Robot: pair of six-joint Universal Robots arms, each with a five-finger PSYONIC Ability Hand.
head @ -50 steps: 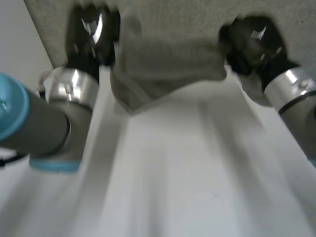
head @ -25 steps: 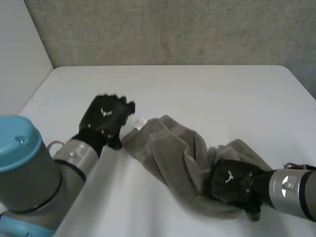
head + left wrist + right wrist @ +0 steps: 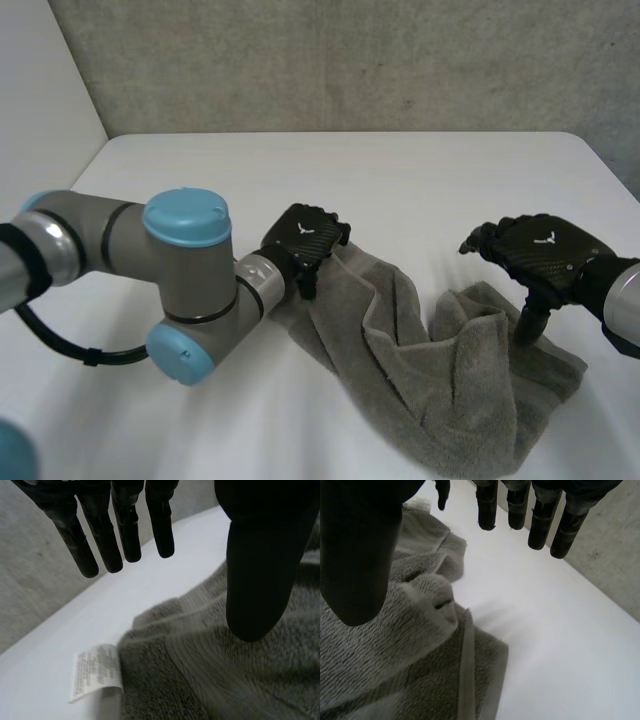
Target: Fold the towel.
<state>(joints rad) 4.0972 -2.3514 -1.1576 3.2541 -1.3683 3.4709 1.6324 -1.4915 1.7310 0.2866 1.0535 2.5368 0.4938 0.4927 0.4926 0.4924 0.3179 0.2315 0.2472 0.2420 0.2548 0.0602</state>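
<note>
From the head view, the grey towel (image 3: 440,370) lies rumpled on the white counter (image 3: 400,175), stretched from the middle towards the near right corner. The left hand (image 3: 305,240) sits right at the towel's left end. The right hand (image 3: 545,255) hangs over its right end with the thumb pointing down at the cloth.

Over to the left wrist view: the left hand (image 3: 260,570) has its fingers (image 3: 125,535) straight and wide of the thumb, holding nothing. The towel (image 3: 225,680) corner lies below, with its white label (image 3: 95,672) flat on the counter (image 3: 60,630).

Now the right wrist view: the right hand (image 3: 355,555) has its fingers (image 3: 540,525) straight and spread wide, gripping nothing. The towel (image 3: 395,645) lies bunched under the thumb, its hemmed edge on the bare counter (image 3: 560,645).
</note>
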